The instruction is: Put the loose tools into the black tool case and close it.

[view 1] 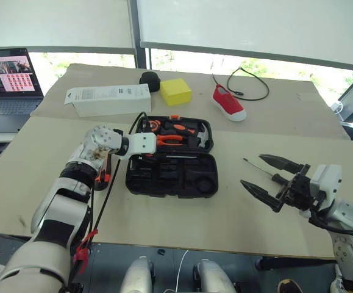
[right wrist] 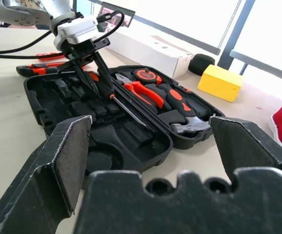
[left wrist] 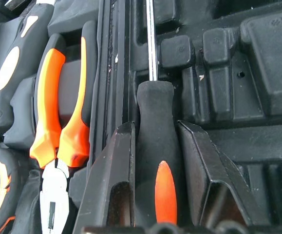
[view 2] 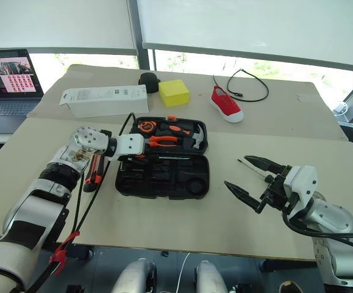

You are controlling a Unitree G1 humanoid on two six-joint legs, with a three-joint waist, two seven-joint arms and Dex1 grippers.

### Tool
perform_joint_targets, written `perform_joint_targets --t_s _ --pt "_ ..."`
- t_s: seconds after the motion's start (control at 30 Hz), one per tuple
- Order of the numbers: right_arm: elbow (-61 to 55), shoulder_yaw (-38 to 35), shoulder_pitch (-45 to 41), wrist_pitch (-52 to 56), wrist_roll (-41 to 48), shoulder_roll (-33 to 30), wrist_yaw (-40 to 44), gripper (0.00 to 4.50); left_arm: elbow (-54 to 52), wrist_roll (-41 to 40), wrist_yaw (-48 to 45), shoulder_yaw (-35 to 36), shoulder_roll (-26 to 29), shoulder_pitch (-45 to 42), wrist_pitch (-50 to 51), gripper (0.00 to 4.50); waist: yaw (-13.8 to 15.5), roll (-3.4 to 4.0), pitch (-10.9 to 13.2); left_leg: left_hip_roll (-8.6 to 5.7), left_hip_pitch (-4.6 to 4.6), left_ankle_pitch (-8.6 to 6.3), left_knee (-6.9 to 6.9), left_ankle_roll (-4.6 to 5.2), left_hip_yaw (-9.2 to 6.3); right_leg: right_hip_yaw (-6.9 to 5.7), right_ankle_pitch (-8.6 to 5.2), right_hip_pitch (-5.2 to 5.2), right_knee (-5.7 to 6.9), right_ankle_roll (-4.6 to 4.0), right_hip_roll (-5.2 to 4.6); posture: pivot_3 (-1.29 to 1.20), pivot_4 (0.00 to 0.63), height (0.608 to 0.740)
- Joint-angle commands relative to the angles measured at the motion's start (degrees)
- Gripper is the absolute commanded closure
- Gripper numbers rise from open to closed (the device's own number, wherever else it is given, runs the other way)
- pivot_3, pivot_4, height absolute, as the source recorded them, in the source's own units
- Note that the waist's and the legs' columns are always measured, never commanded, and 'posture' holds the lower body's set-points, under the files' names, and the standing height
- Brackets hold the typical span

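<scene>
Broadly, a tan worktop (view 1: 237, 201) carries everything, with a laptop (view 1: 8, 82) off its far left corner. Near the middle lies the black tool case (view 1: 171, 178), wide open, its two halves flat on the worktop. The far half holds orange-handled pliers (left wrist: 58, 131), a hammer (right wrist: 187, 122) and a round tape measure (right wrist: 144, 74); the near half is mostly bare moulded slots. Behind the case sit a long white box (view 1: 108, 97), a yellow block (view 1: 175, 91), a small round black object (view 1: 149, 80), a red shoe (view 1: 228, 102) and a looped black cable (view 1: 249, 82).

The left gripper (right wrist: 93, 73) reaches into the case from the left side, its two black fingers closed on the black-and-orange handle of a screwdriver (left wrist: 153, 161), whose steel shaft runs along the case close to the hinge line between the halves. The right gripper (view 1: 267, 177) hovers over the worktop to the right of the case, well apart from it, fingers spread wide and holding nothing.

A second slim screwdriver (view 1: 263, 170) lies on the worktop just beside the right gripper. A black-orange utility knife (view 2: 92, 170) lies on the worktop left of the case, partly under the left arm.
</scene>
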Motion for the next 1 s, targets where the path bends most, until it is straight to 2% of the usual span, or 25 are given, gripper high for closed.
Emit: perform_joint_targets --t_s 0.03,0.13,0.3,0.4,0.6,0.67,1.0 --pt "-2.23 -0.54 -0.57 0.59 0.5 0.38 -0.58 0.0 -3.28 -2.95 -1.21 1.8 -1.15 1.24 1.34 2.02 0.12 0.05 0.01 -0.01 0.0 0.0 0.01 0.0 0.0 0.0 0.0 0.01 0.01 0.0 0.0 0.0 0.15 0.74" --pt "-2.96 0.07 -0.21 1.61 1.17 0.58 -0.47 0.0 -5.4 -8.44 1.0 7.13 -2.46 2.66 2.83 1.04 0.32 0.09 0.05 0.01 -0.04 -0.01 0.13 0.02 -0.01 -0.02 0.0 0.01 0.06 0.01 -0.02 0.0 0.15 0.74" --pt "-4.01 0.01 0.62 2.75 1.66 1.03 -0.67 0.0 -7.0 -14.98 0.38 13.02 -2.46 5.64 6.99 1.04 0.08 0.1 0.05 0.02 -0.28 -0.03 0.32 0.06 -0.12 -0.13 0.02 -0.08 0.08 0.05 -0.03 0.0 0.15 0.74" --pt "-4.21 -0.16 1.09 2.95 1.65 1.44 -0.85 0.0 -6.41 -15.83 1.46 14.43 -2.5 7.17 8.54 1.81 -0.25 0.12 0.05 0.04 -0.26 -0.04 0.31 0.06 -0.13 -0.13 0.03 -0.08 0.09 0.05 0.01 0.0 0.15 0.74" --pt "-4.21 0.34 0.91 3.12 1.13 2.25 -1.44 0.0 -5.42 -12.87 4.78 12.18 -4.63 8.09 9.7 4.01 0.19 0.11 0.05 0.01 -0.27 -0.04 0.34 0.06 -0.15 -0.14 0.03 -0.06 0.09 0.05 -0.01 0.0 0.15 0.74" --pt "-4.22 0.39 0.75 3.27 1.03 2.42 -1.55 0.0 -5.37 -11.39 6.36 11.16 -5.46 8.52 10.08 4.47 0.21 0.11 0.05 -0.02 -0.27 -0.04 0.35 0.06 -0.14 -0.14 0.04 -0.04 0.06 0.08 -0.03 0.0 0.15 0.74" --pt "-4.6 0.2 1.71 3.39 0.8 3.08 -1.96 0.0 -7.07 -6.91 6.39 5.97 -6.55 11.57 11.78 4.47 0.24 0.16 0.02 -0.03 -0.23 -0.04 0.35 0.06 -0.15 -0.14 0.04 0.01 0.07 0.08 -0.04 0.0 0.15 0.74"
